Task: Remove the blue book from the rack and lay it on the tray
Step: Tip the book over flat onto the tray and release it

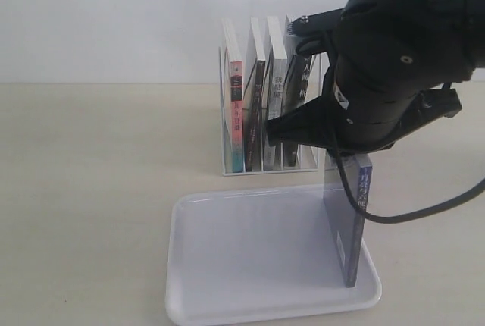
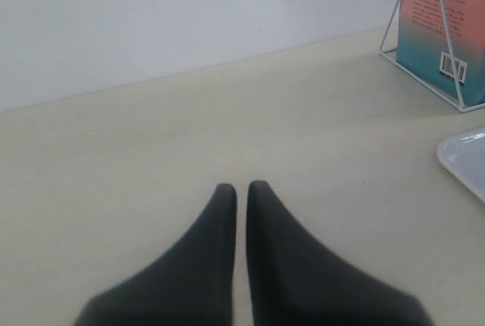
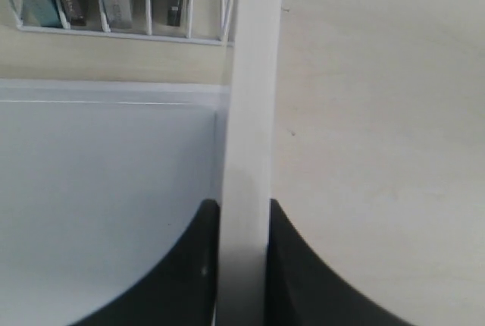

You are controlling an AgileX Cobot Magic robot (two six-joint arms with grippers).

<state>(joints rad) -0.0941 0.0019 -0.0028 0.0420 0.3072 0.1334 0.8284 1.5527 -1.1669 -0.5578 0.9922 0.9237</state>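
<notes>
Exterior view: the blue book (image 1: 353,224) is out of the rack (image 1: 265,171) and stands upright on the tray (image 1: 227,265), with its lower edge resting on the tray floor just beside the right rim. The right gripper (image 1: 342,153) clamps the book from above at its top edge. The right wrist view confirms this, as both fingers (image 3: 195,265) press the thin block of pages between them. The book hangs straight down from the claw, its long axis is vertical, and its broad face looks toward the bare part of the tray on the left. I judge the next move must tip the book to that side, because on the other side it would fall over the rim. The left gripper (image 2: 241,189) is closed and empty, low over the table (image 2: 151,136), well apart from the book, so the right arm is the nearer one.
</notes>
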